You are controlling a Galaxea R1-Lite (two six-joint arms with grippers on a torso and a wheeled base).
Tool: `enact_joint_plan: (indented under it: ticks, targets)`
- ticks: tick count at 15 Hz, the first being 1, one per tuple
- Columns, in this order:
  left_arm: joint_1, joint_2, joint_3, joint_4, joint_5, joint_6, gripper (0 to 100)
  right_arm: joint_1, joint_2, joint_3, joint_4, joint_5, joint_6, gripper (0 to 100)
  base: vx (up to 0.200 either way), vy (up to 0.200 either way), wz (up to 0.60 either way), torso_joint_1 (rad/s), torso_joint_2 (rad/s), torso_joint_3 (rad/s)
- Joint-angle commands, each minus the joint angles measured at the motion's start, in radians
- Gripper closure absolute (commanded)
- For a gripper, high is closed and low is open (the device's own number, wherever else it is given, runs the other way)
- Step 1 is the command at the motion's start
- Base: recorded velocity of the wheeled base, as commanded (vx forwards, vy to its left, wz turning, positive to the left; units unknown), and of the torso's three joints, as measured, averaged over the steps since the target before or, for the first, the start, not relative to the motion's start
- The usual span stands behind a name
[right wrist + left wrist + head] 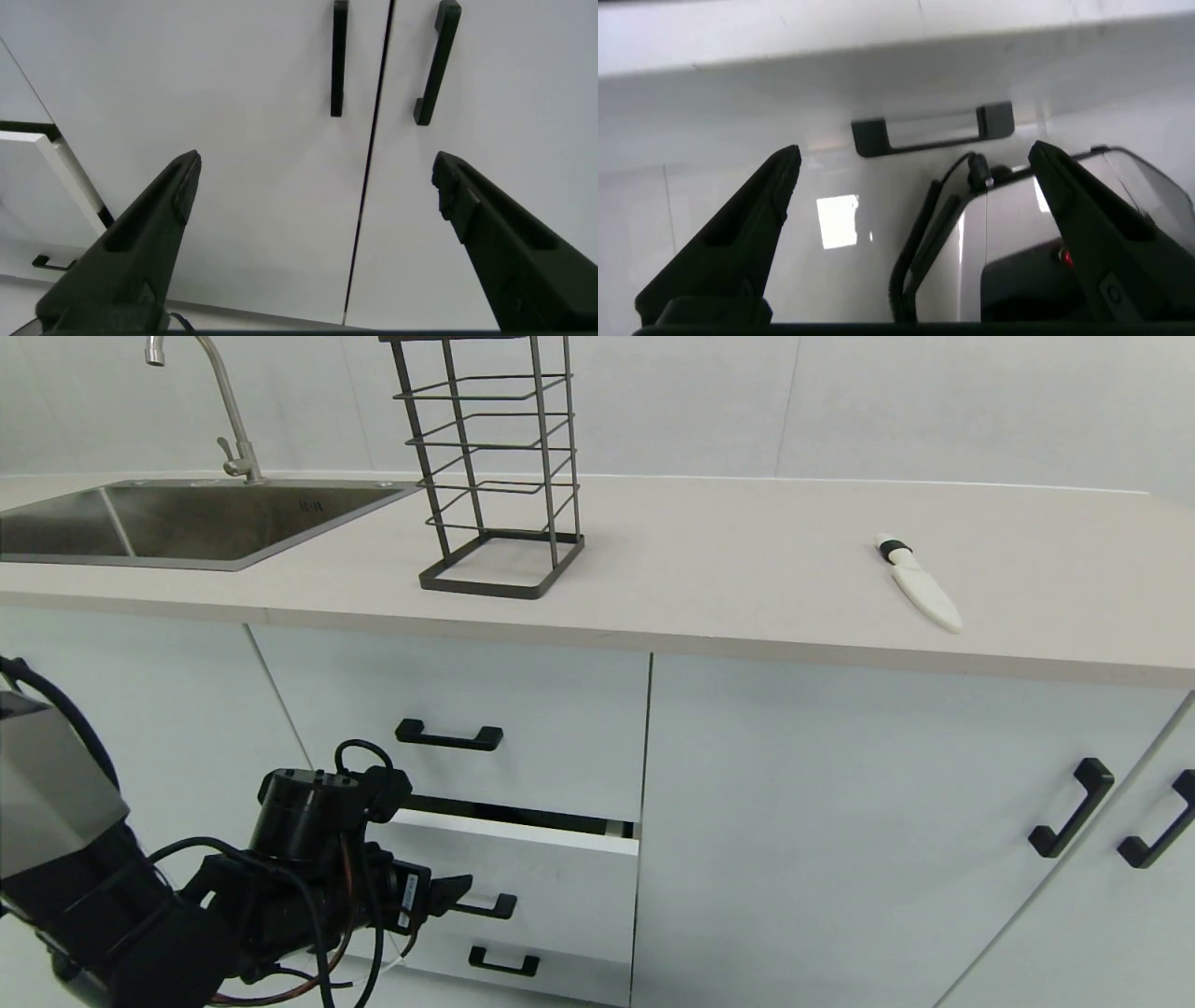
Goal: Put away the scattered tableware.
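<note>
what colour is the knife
The knife is white with a black band near one end; head view shows it best.

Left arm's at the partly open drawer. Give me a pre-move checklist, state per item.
1. Middle drawer open enough to load: not ok, only a narrow gap along its top edge.
2. Left gripper open: ok, fingers spread wide.
3. Handle lined up: ok, it sits ahead between the fingers in the left wrist view, not yet gripped.
4. Knife located: ok, lying flat on the counter, back from the front edge.
5. Right gripper free: ok, open and holding nothing, facing the cabinet doors.
6. Space inside the drawer: cannot tell, the interior is dark.
</note>
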Motion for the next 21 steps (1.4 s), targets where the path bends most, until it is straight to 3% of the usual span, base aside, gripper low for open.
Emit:
enact_joint_plan:
  ticks: [1, 4, 8, 11, 19, 21]
  targets:
    - [0.002, 0.010, 0.029, -0.066, 0.001, -0.001, 0, 0.000, 0.001, 0.000, 0.000, 0.001, 0.000, 0, 0.000, 0.000, 0.00, 0.000, 0.00, 0.000]
    - [0.025, 0.080, 0.046, -0.231, 0.001, -0.004, 0, 0.000, 0.001, 0.000, 0.000, -0.001, 0.001, 0, 0.000, 0.000, 0.00, 0.000, 0.00, 0.000]
    - [0.031, 0.081, 0.046, -0.251, 0.000, -0.005, 0, 0.000, 0.001, 0.000, 0.000, -0.001, 0.005, 0, 0.000, 0.000, 0.00, 0.000, 0.00, 0.000]
    - [0.032, 0.063, 0.110, -0.277, -0.002, -0.004, 0, 0.000, 0.001, 0.000, -0.002, -0.002, 0.015, 0, 0.000, 0.000, 0.00, 0.000, 0.00, 0.000]
    - [0.065, -0.261, 0.308, -0.339, -0.006, -0.002, 0, -0.002, 0.001, 0.000, 0.001, -0.002, 0.005, 0, 0.000, 0.000, 0.00, 0.000, 0.00, 0.000]
    - [0.066, -0.364, 0.319, -0.363, -0.008, -0.004, 0, -0.002, 0.001, 0.000, 0.001, -0.002, 0.006, 0, 0.000, 0.000, 0.00, 0.000, 0.00, 0.000]
